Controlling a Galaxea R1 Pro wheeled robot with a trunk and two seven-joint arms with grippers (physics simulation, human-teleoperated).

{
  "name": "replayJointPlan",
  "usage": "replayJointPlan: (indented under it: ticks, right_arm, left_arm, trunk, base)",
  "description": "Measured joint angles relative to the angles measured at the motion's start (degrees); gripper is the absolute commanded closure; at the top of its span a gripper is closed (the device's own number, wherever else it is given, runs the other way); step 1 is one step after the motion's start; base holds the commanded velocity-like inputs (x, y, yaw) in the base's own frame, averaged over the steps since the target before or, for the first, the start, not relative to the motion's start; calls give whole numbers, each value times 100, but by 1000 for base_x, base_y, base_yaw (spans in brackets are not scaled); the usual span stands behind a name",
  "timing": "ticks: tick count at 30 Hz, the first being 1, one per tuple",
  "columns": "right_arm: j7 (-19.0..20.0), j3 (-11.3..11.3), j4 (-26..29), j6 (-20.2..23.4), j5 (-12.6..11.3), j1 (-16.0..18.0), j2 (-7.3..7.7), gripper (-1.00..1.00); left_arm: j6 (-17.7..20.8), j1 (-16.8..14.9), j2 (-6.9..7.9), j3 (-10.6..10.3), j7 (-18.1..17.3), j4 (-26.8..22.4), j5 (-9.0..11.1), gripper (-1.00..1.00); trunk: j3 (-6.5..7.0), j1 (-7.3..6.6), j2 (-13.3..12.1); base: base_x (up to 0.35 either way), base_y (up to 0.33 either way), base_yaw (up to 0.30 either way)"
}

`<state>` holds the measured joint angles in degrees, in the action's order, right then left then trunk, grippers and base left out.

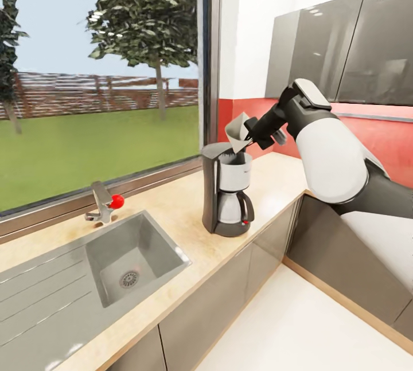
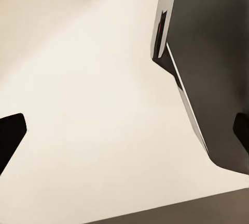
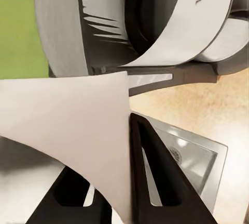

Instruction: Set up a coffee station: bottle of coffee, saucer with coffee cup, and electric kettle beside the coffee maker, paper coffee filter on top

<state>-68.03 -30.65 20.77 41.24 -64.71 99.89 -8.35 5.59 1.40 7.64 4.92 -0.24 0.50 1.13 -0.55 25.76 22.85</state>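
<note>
Pinching the paper coffee filter [image 3: 67, 125] by its edge, my right gripper [image 3: 116, 182] fingers clamped; it looks flimsy, crushable, above the coffee maker [image 1: 226, 193].

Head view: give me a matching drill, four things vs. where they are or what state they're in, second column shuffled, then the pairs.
Things:
1. paper coffee filter
2. coffee maker
3. tap
4. right gripper

Place or state:
A. behind the sink, below the window
B. shut on the white cone
C. standing on the countertop near the corner
D. held in the air just above the machine's top

Pairs: 1-D, 2-C, 3-A, 4-B
</note>
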Motion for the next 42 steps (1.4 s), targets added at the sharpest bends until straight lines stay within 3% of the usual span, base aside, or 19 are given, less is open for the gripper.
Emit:
replayJointPlan:
  ticks: [14,24,42]
  right_arm:
    - [-23,2,3,-1,33,-5,7,100]
    - [-29,7,3,0,36,-6,12,100]
    - [-20,8,-6,0,38,-75,2,100]
  left_arm:
    - [-7,0,-13,-14,0,8,-9,-100]
    - [-3,-1,-17,-9,0,2,-9,-100]
    - [-1,0,-9,-9,0,9,-9,-100]
  trunk:
    - [0,0,0]
    - [0,-1,0]
    - [0,0,0]
  base:
    - [3,0,-4]
    - [195,0,-189]
    - [62,0,-7]
